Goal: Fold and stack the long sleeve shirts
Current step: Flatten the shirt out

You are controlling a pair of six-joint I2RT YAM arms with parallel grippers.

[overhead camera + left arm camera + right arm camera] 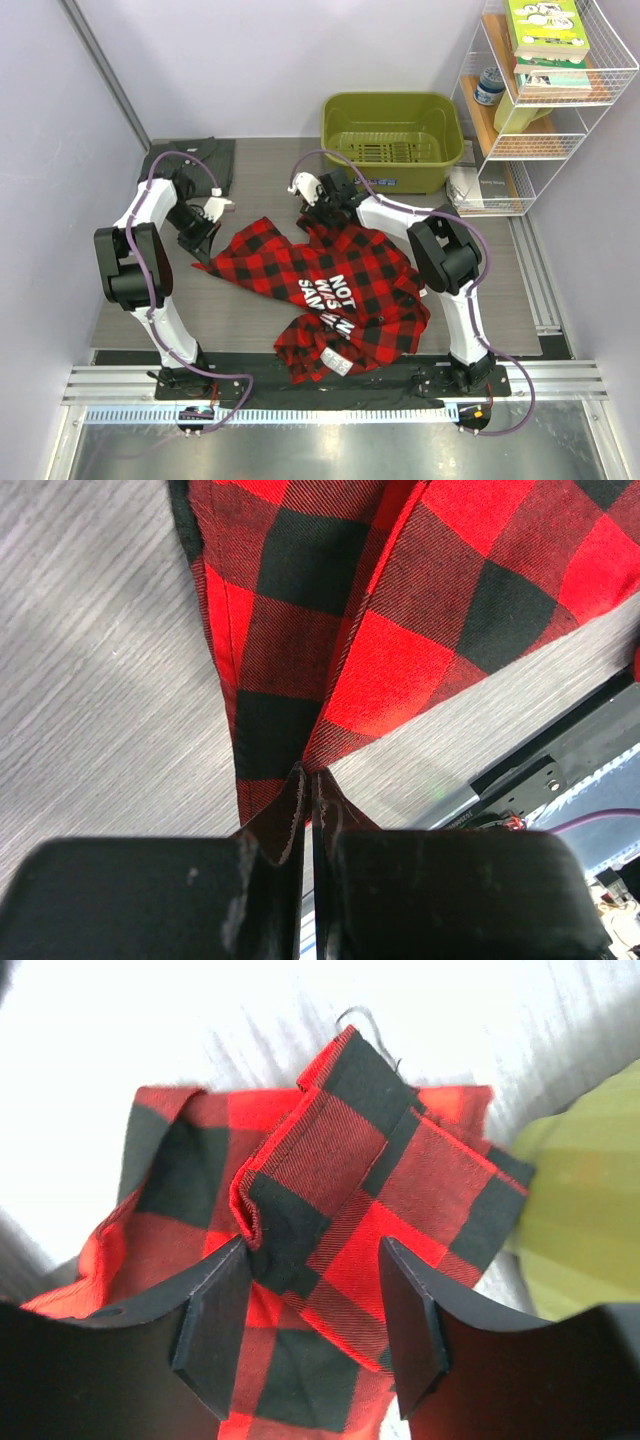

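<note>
A dark grey shirt (188,160) lies folded flat at the 10 o'clock corner of the worktop (235,312). Just toward 5 o'clock from it, the left claw (308,802) is pressed together, pinching a narrow edge of the plaid shirt (340,290) at the garment's 9 o'clock tip. From that pinch the red-and-black cloth fans out over the bare wood-grain surface.

The plaid shirt sprawls rumpled across the middle of the worktop, well apart from the grey one. White block lettering shows on it near the centre and a white label (335,362) at its 6 o'clock edge.

At the shirt's 12 o'clock end sits the right claw (315,1328), spread, a folded strip of plaid lying between its two fingers (215,1330) and not clamped by them.

A green basin (392,125) stands at 1 o'clock, just behind that claw. At 2 o'clock is a white wire rack (560,150) with books (545,30) on its top shelf.
</note>
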